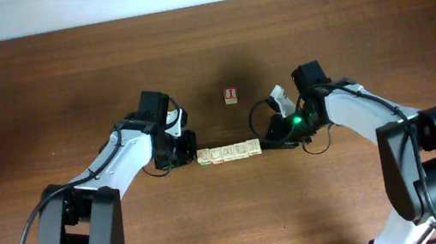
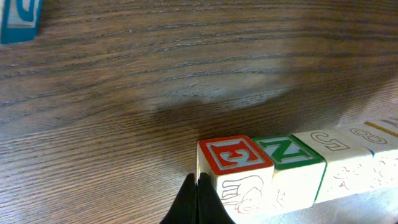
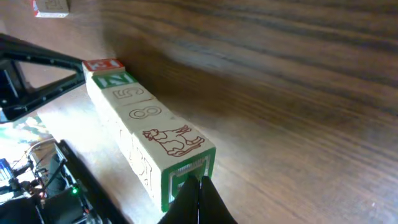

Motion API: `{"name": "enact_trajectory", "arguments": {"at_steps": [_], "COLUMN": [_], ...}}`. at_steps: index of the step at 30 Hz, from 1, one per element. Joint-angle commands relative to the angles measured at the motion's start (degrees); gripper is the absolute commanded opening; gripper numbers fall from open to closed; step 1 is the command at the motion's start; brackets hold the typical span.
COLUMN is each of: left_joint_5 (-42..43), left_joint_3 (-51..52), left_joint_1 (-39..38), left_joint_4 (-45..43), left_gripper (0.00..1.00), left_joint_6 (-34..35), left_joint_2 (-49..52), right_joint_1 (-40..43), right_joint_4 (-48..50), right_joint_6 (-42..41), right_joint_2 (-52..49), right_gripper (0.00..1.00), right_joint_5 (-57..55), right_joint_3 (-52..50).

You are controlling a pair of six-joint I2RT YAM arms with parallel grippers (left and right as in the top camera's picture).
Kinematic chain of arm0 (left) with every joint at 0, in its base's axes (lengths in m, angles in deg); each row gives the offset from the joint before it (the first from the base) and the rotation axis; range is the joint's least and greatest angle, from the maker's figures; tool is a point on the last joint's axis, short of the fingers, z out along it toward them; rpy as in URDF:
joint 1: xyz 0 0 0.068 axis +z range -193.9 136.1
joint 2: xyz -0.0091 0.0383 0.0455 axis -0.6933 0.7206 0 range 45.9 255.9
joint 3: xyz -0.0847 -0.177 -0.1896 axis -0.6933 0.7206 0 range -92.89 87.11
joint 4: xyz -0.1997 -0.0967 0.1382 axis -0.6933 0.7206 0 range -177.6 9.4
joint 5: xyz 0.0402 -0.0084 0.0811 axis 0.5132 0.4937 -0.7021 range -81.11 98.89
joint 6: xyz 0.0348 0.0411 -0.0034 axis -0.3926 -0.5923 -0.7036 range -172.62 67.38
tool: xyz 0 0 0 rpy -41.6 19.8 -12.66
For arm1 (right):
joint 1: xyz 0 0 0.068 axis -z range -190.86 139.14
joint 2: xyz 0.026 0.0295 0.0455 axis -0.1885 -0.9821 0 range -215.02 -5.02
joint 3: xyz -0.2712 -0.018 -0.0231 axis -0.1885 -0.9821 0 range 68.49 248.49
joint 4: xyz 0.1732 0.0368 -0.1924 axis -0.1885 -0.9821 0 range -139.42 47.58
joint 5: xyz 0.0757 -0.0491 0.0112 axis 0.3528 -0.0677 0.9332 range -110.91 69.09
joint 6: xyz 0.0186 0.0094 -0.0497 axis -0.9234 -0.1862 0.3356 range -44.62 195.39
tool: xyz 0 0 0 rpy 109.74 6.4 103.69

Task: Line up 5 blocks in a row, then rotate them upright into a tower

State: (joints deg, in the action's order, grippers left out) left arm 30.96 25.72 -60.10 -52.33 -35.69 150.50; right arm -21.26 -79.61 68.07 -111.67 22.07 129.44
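Observation:
Several pale wooden blocks (image 1: 228, 151) lie end to end in one straight row at mid-table. The left wrist view shows a red-framed E block (image 2: 235, 155) at the row's left end, then a green N block (image 2: 289, 152) and number blocks (image 2: 329, 142). My left gripper (image 1: 189, 156) (image 2: 198, 182) is shut, with its tips against the E block's outer side. My right gripper (image 1: 267, 142) (image 3: 199, 183) is also shut, its tips pressed on the green-framed end face (image 3: 186, 180) of the goat-picture block (image 3: 171, 142).
A lone cube with a red face and a white mark (image 1: 230, 95) (image 3: 51, 6) stands behind the row. A blue and white thing (image 2: 18, 18) shows at the top left of the left wrist view. Cables and arm bases crowd the table's near side.

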Motion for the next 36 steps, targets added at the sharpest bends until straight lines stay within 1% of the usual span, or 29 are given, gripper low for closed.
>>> {"name": "enact_trajectory", "arguments": {"at_steps": [1,10,19,20,23,25,28,30,32,36], "left_joint_5": [3.7,3.7,3.7,3.7,3.7,3.7,3.7,3.7,3.7,3.7], "left_joint_3": [0.3,0.3,0.3,0.3,0.3,0.3,0.3,0.3,0.3,0.3], "left_joint_1": [-0.7,-0.7,-0.7,-0.7,-0.7,-0.7,-0.7,-0.7,-0.7,-0.7], "left_joint_4": [-0.6,-0.6,-0.5,-0.6,-0.6,-0.6,-0.5,-0.5,-0.5,-0.6], "left_gripper": [0.00,0.00,0.00,0.00,0.00,0.00,0.00,0.00,0.00,0.00], "left_joint_6": [0.4,0.4,0.4,0.4,0.4,0.4,0.4,0.4,0.4,0.4], "left_joint_2": [0.6,0.6,0.6,0.6,0.6,0.6,0.6,0.6,0.6,0.6], "right_joint_1": [-0.5,-0.5,-5.7,-5.7,-4.7,-2.1,1.7,2.3,2.0,1.7], "right_joint_4": [-1.7,-5.6,-5.7,-5.7,-5.7,-8.2,-17.1,-21.9,-21.4,-14.9], "right_joint_6": [0.4,-0.7,-7.1,-8.3,-8.2,-8.2,-8.2,-8.2,-8.2,-11.3], "right_joint_2": [1.3,2.0,4.6,4.6,4.7,4.8,4.8,4.8,4.7,4.6], "right_gripper": [0.04,0.04,0.04,0.04,0.04,0.04,0.04,0.04,0.04,0.04], "right_joint_5": [2.4,0.7,-6.0,-7.3,-7.8,-8.7,-15.2,-20.1,-20.6,-20.5], "right_joint_3": [2.1,4.8,6.1,6.1,6.3,6.3,6.3,5.9,4.4,0.7]}}
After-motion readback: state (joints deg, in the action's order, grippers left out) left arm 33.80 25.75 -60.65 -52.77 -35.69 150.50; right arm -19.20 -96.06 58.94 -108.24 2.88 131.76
